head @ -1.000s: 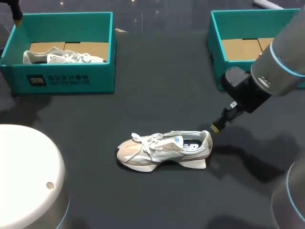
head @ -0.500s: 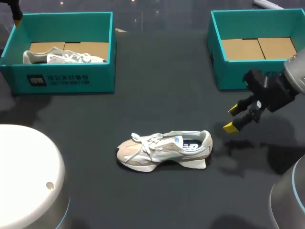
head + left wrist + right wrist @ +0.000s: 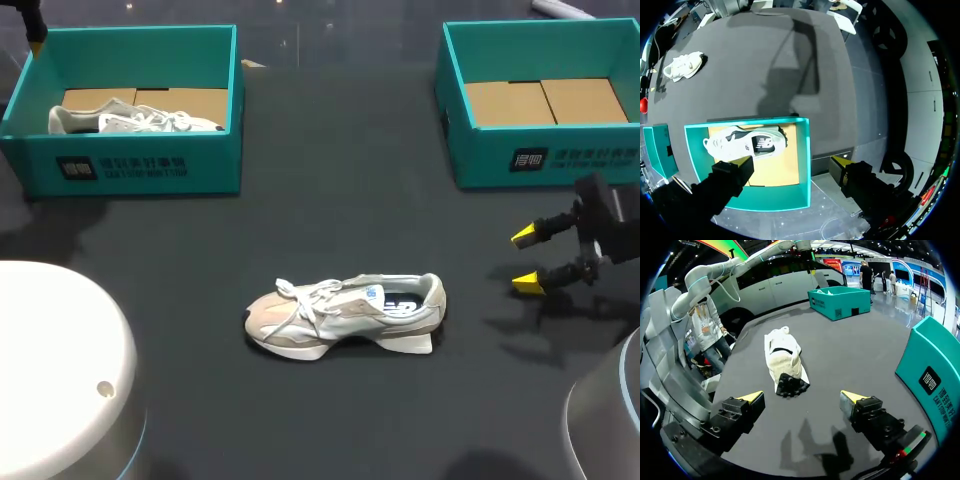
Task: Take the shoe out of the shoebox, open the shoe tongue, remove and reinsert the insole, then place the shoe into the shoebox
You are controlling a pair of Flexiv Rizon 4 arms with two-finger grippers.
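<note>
Resting unheld: beige-and-white shoe (image 3: 345,315) (laced, dark inside).

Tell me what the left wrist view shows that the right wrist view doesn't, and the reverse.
Only the left wrist view: the left end effector, open, looking down into the left shoebox at the white shoe lying inside. Only the right wrist view: the right end effector, open and holding nothing, and the side wall of the right shoebox beside it. Both: the loose shoe lying on the dark table, and the left shoebox, which the right wrist view sees only far off, from the side.
</note>
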